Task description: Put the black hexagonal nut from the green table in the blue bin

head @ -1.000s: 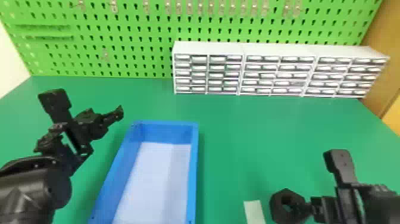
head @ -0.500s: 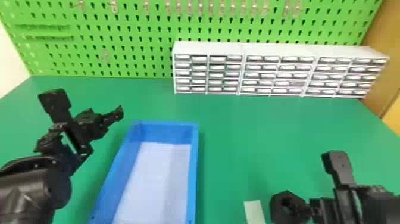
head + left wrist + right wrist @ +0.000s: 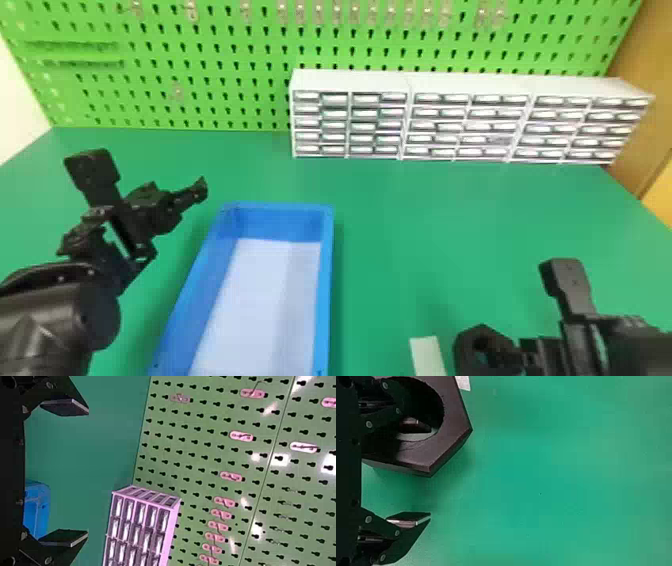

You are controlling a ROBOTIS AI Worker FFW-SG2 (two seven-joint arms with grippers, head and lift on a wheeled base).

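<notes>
Black and well apart, the fingers of my right gripper [image 3: 429, 473] stand open, astride one wall of the black hexagonal nut [image 3: 451, 407]: one finger shows within the hole, the other outside, with a gap between it and the nut. I have no grip yet; whether the finger in the hole touches the wall, I cannot tell. The nut is at the near right, over the green table [image 3: 425, 240]; how it bears on the table I cannot make out.

What worries me is closing off-centre: my inside finger could push the wall before the outer one arrives, sliding or tipping the nut. Its slanted sides might also let it twist in my grip if the pads meet a corner rather than a flat, and a thin bite could drop it on the lift. Just left of it lies a pale strip [image 3: 427, 355], which a skidding nut could shove.

Farther left is the blue bin [image 3: 326, 295], its near wall standing high enough, I judge, to catch a nut carried low. My left gripper [image 3: 88, 473] waits beyond the bin's left side, open and empty. White drawer cabinets [image 3: 450, 120] stand at the far right, before the green pegboard [image 3: 225, 65].
</notes>
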